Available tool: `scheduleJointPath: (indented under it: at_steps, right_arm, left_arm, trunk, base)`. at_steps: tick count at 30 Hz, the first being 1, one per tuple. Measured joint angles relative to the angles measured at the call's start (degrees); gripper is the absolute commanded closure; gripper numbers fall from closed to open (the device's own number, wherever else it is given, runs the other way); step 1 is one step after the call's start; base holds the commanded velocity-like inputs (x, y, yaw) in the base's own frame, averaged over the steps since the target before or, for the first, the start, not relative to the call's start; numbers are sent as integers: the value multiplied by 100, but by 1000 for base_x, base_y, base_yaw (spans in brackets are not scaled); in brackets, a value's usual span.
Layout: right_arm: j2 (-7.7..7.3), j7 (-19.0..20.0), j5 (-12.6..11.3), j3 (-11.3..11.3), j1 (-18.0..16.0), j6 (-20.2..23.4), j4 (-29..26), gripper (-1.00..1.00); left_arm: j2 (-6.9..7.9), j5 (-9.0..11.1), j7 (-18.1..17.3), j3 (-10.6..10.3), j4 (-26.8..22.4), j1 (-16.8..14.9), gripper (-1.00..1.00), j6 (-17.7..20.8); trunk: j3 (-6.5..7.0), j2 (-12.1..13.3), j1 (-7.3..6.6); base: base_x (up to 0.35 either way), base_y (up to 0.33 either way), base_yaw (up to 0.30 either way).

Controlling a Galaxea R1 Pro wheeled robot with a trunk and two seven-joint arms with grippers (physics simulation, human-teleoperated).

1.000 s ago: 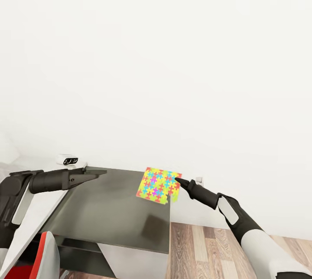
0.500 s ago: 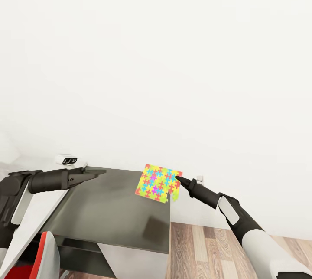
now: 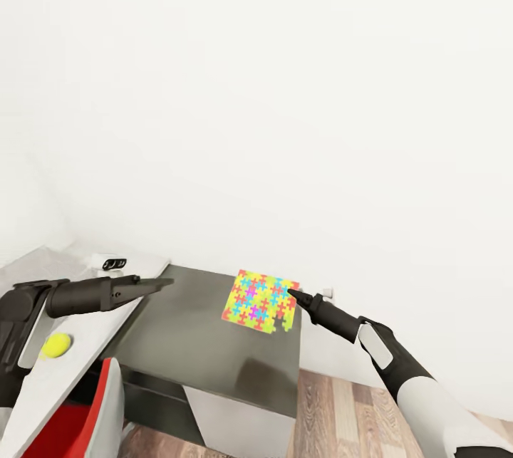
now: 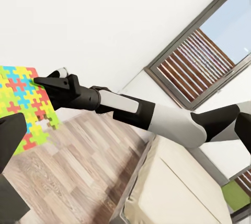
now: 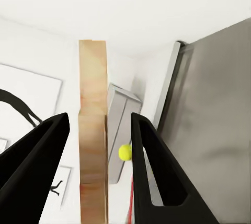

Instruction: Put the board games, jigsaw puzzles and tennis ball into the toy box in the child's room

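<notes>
Right pincer [image 3: 291,293] clamped on jigsaw puzzle [image 3: 258,302].

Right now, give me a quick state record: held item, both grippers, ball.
held: jigsaw puzzle, lifted above the dark cabinet, its shadow beneath
right gripper: fingers at the puzzle's edge
left gripper: hovers near the cabinet's edge, holding nothing; open or shut unclear
tennis ball: on the pale table

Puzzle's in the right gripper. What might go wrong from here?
The right gripper pinches the jigsaw puzzle only at its edge; a quick swing may drop it onto the floor.
The tennis ball lies loose on the table near the left arm; a low sweep may roll it off.
</notes>
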Motion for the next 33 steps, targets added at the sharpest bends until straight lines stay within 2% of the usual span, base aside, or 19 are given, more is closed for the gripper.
scheduleJointPath:
  at_steps: [11, 27, 33]
  right_arm:
    - [-3, 5, 13, 0, 0, -2, 0, 100]
    - [4, 3, 20, 5, 1, -4, -2, 100]
    - [10, 0, 23, 22, 0, -9, 0, 100]
  left_arm:
    - [0, 0, 0, 0, -1, 0, -100, 0]
    - [-1, -4, -1, -2, 0, -2, -100, -1]
    - [0, -4, 0, -2, 0, 0, -100, -2]
  trunk:
    - [0, 0, -1]
    - [1, 0, -1]
    - [0, -1, -1]
  base:
    - [-60, 0, 264]
    - [-1, 0, 23]
    - [0, 0, 198]
